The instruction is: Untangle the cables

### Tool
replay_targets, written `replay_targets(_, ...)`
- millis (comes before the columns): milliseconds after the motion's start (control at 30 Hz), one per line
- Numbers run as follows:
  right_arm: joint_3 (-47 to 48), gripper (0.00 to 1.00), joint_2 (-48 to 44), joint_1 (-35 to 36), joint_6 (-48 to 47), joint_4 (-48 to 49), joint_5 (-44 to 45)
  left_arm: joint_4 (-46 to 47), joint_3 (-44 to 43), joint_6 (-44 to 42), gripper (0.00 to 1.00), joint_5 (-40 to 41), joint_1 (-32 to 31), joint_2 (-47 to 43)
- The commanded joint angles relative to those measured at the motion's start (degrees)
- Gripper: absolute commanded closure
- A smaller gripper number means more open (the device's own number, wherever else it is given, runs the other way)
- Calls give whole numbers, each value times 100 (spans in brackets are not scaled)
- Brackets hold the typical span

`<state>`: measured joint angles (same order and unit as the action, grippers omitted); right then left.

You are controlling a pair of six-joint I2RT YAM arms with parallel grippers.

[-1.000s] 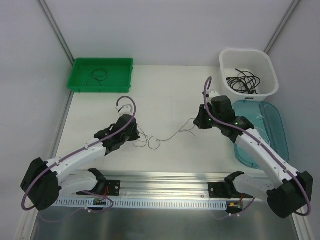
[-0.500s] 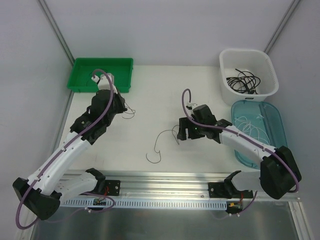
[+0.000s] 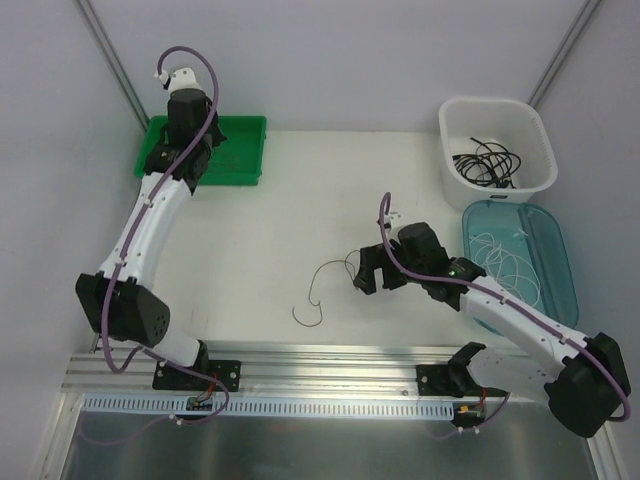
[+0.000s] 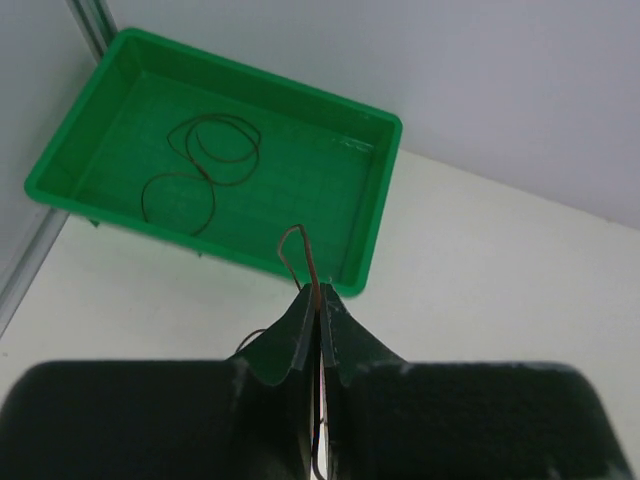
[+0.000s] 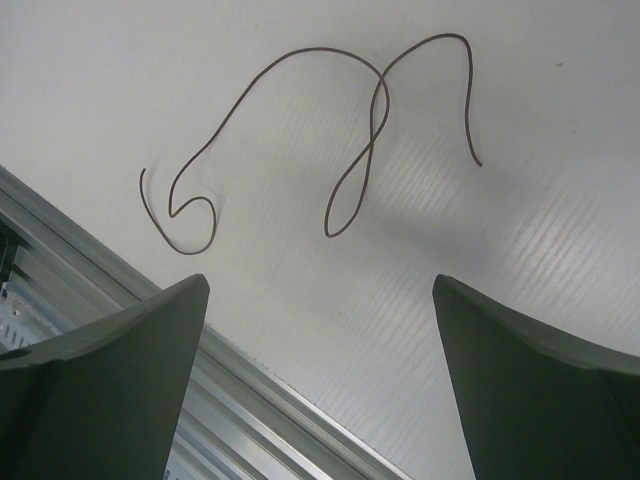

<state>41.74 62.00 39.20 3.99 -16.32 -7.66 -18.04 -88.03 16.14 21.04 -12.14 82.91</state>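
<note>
My left gripper (image 4: 318, 292) is shut on a thin dark cable (image 4: 298, 245) whose loop sticks out past the fingertips. It hangs over the near edge of the green tray (image 4: 378, 205); in the top view the left gripper (image 3: 168, 165) is at the far left. A coiled dark cable (image 4: 213, 152) lies in that tray. My right gripper (image 5: 320, 285) is open and empty, hovering above a loose dark cable (image 5: 372, 120) that lies curled on the table. In the top view that cable (image 3: 318, 290) sits just left of the right gripper (image 3: 368, 272).
A white basket (image 3: 495, 108) at the back right holds a bundle of black cables (image 3: 485, 160). Beside it a teal tray (image 3: 556, 250) holds a thin white cable (image 3: 505, 250). An aluminium rail (image 3: 330, 360) runs along the near table edge, close under the right gripper.
My left arm swung from the table's middle up to the green tray with a cable in its grip. My right gripper opened, leaving the other cable on the table.
</note>
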Motion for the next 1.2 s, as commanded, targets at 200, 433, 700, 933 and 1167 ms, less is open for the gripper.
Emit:
replay_targets(200, -377, 0, -785, 44, -302, -21, 186, 319, -2551, 64, 100, -451, 915, 2570)
replay_targets(433, -517, 0, -830, 53, -355, -12, 195, 652, -4167, 495, 100, -1066, 1416, 4546)
replay_targets(700, -561, 0, -680, 44, -337, -12, 160, 1461, -4092, 382, 16, -2058, 1645, 5078)
replay_targets(933, -570, 0, -864, 53, -267, -38, 72, 1637, -2564, -110, 1, -2639, 1540, 3804)
replay_targets(1167, -719, 0, -1532, 61, -293, -389, 282, 1620, -358, -673, 1, -2544, 776, 2082)
